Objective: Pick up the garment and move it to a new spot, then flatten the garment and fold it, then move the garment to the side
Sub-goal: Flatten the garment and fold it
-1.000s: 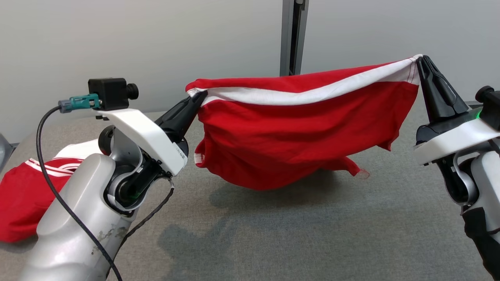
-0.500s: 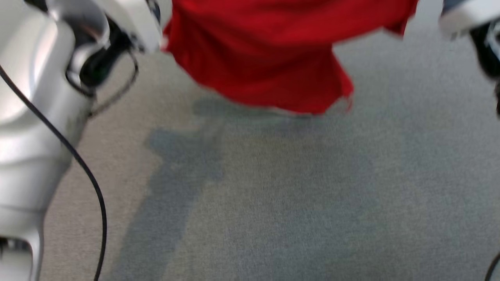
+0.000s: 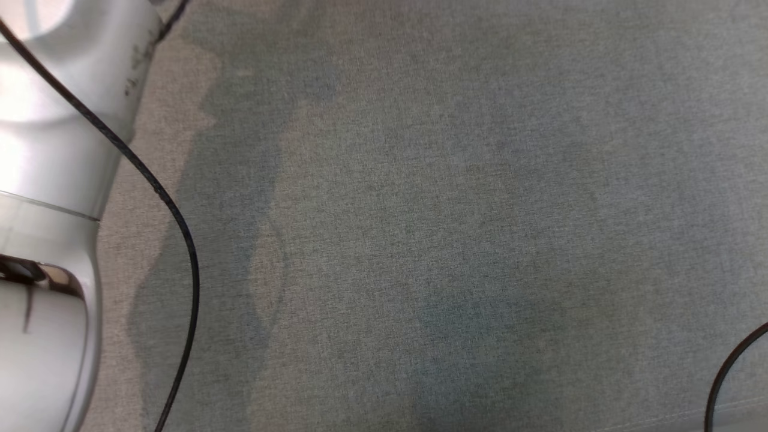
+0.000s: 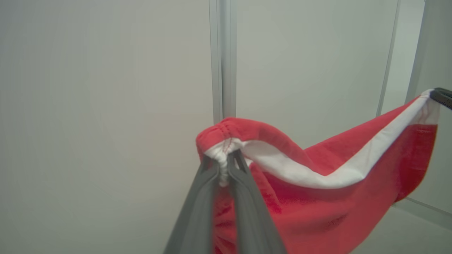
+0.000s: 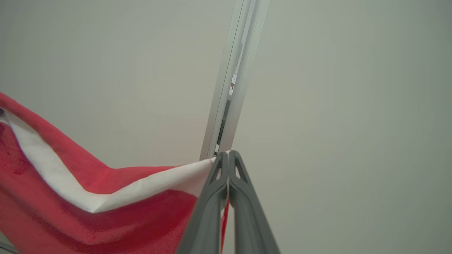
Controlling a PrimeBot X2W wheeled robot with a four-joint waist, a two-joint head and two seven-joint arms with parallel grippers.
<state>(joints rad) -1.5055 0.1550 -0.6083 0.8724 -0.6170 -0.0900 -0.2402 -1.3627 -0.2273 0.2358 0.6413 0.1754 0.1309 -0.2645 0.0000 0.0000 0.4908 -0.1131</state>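
The garment (image 4: 317,204) is red with a white band along its top edge, and it hangs stretched in the air between my two grippers. In the left wrist view my left gripper (image 4: 223,163) is shut on a bunched corner of that edge. At the right of that view, the dark tip of my right gripper (image 4: 443,96) holds the far corner. In the right wrist view my right gripper (image 5: 228,159) is shut on the white-banded corner of the garment (image 5: 88,218), which sags away to the left.
Below lies the grey cloth-covered table (image 3: 450,240), carrying soft shadows. My pale left arm (image 3: 54,150) and its black cable (image 3: 171,210) fill the left side. Another cable (image 3: 726,372) curves in at the lower right. A plain wall with a metal post (image 5: 229,88) stands behind.
The head camera has tilted down, so the garment and both grippers have slid out of the top of its picture. Both grips on the garment's top edge are unchanged.
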